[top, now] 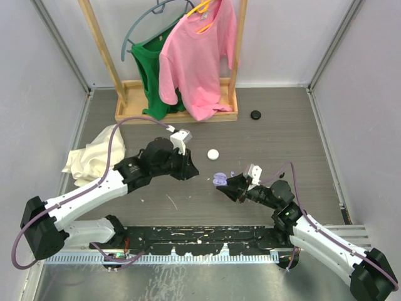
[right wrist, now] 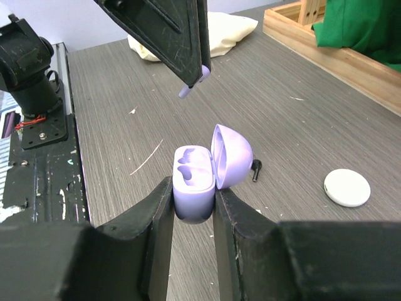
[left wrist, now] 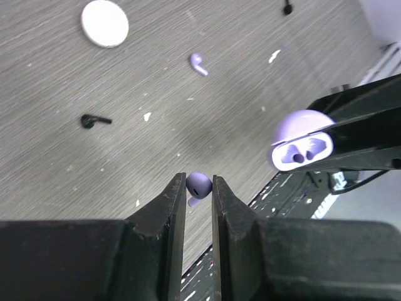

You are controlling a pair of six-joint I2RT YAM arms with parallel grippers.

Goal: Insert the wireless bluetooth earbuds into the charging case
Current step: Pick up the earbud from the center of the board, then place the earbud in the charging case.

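My left gripper point(left wrist: 199, 180) is shut on a lilac earbud point(left wrist: 198, 187), held above the table with its stem pointing down. My right gripper point(right wrist: 193, 191) is shut on the lilac charging case point(right wrist: 194, 179), whose lid point(right wrist: 233, 153) stands open and whose two sockets are empty. In the right wrist view the held earbud point(right wrist: 195, 80) hangs above and behind the case. In the top view the left gripper point(top: 192, 173) is just left of the case point(top: 219, 180). A second lilac earbud point(left wrist: 198, 63) and a black earbud point(left wrist: 94, 120) lie on the table.
A white round disc point(top: 213, 153) lies behind the grippers. Another black earbud point(right wrist: 256, 170) lies under the left gripper. A cream cloth point(top: 94, 157) is at the left. A wooden clothes rack point(top: 175, 110) with a green and a pink shirt stands at the back, a black disc point(top: 255, 115) beside it.
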